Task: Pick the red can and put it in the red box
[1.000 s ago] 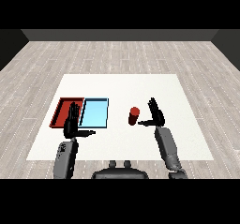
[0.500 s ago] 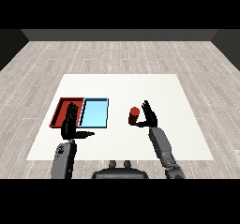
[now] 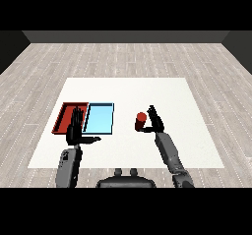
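Right robot hand (image 3: 154, 122) now closer on red can (image 3: 141, 122), fingers curling round its right side. Can upright on tabletop (image 3: 197, 111), right of light blue tray (image 3: 99, 119); red tray (image 3: 65, 116) farther left. Left robot hand (image 3: 76, 131) spread, idle.

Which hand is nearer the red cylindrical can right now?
The right hand. It is up against the red cylindrical can on the can's right side. The left hand is far off to the can's left, fingers straight, over the near edge of the red tray.
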### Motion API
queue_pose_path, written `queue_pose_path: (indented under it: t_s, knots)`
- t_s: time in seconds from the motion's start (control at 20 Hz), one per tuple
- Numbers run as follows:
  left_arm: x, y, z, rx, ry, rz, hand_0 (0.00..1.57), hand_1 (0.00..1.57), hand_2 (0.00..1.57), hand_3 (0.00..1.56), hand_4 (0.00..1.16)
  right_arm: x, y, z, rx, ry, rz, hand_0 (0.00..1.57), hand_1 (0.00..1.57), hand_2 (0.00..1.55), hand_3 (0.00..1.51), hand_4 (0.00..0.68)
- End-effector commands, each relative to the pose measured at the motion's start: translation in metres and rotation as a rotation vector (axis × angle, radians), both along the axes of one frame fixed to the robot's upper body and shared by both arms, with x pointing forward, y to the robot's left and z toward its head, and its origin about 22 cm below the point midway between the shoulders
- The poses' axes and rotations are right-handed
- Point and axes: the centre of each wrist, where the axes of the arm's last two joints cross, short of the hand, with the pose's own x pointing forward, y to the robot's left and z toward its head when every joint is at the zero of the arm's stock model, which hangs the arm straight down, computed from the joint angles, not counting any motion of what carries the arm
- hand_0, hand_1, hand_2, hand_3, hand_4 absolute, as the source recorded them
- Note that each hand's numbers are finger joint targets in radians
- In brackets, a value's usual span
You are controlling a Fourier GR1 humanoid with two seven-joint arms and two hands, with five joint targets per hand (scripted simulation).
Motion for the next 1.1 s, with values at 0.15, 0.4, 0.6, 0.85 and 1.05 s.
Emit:
queue_pose_path:
  t_s: [0.15,0.4,0.6,0.85,1.05]
  knots:
    - [0.009,0.003,-0.007,0.007,-0.008,0.011,0.0,0.0,0.0,0.0,0.0,0.008,0.019,-0.002,0.025,0.017,0.019,0.0,0.0,0.0,0.0,0.0]
    - [0.012,0.006,-0.004,0.004,-0.011,0.011,0.0,0.0,0.0,0.0,0.0,0.007,0.025,-0.009,0.023,0.008,0.032,0.0,0.0,0.0,0.0,0.0]
    - [-0.008,-0.001,0.001,0.009,-0.01,0.005,0.0,0.0,0.0,0.0,0.0,0.03,0.044,0.003,0.019,0.018,0.064,0.0,0.0,0.0,0.0,0.0]
    - [0.012,0.007,-0.005,-0.015,-0.017,0.007,0.0,0.0,0.0,0.0,0.0,0.021,0.035,-0.008,0.022,0.045,0.069,0.0,0.0,0.0,0.0,0.0]
    - [-0.009,0.001,-0.01,-0.001,-0.011,0.009,0.0,0.0,0.0,0.0,0.0,0.023,0.046,-0.011,0.03,0.056,0.051,0.0,0.0,0.0,0.0,0.0]
